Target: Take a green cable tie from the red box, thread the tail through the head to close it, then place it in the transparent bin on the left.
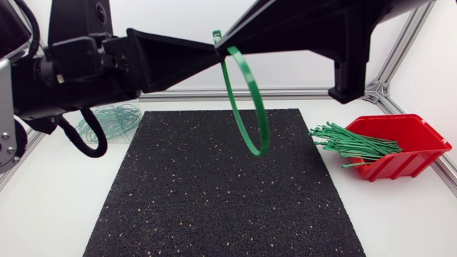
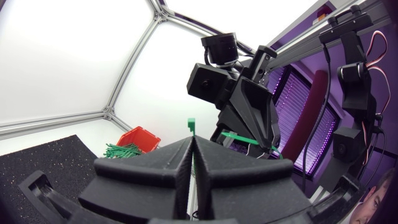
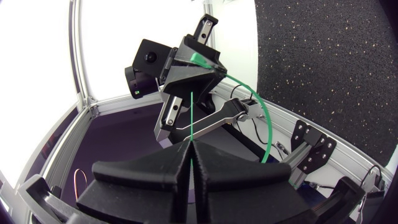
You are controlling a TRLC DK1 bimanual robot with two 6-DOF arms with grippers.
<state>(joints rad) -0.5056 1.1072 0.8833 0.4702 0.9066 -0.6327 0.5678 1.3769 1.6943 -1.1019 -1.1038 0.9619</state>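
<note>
A green cable tie (image 1: 248, 107) hangs as a long loop high above the black mat, its ends pinched where my two grippers meet tip to tip. My left gripper (image 1: 211, 51) is shut on the end with the tie's head (image 2: 191, 124), which sticks out just past its fingertips. Facing it, my right gripper (image 1: 230, 41) is shut on the thin tail (image 3: 191, 115), which runs straight ahead to the left gripper (image 3: 194, 71). The red box (image 1: 410, 143) at the right holds a bundle of green ties (image 1: 353, 143). The transparent bin (image 1: 118, 118) sits at the back left.
A black speckled mat (image 1: 214, 200) covers the middle of the white table, under the raised arms. The transparent bin holds several looped green ties. An aluminium frame rail (image 1: 300, 93) runs along the table's back edge.
</note>
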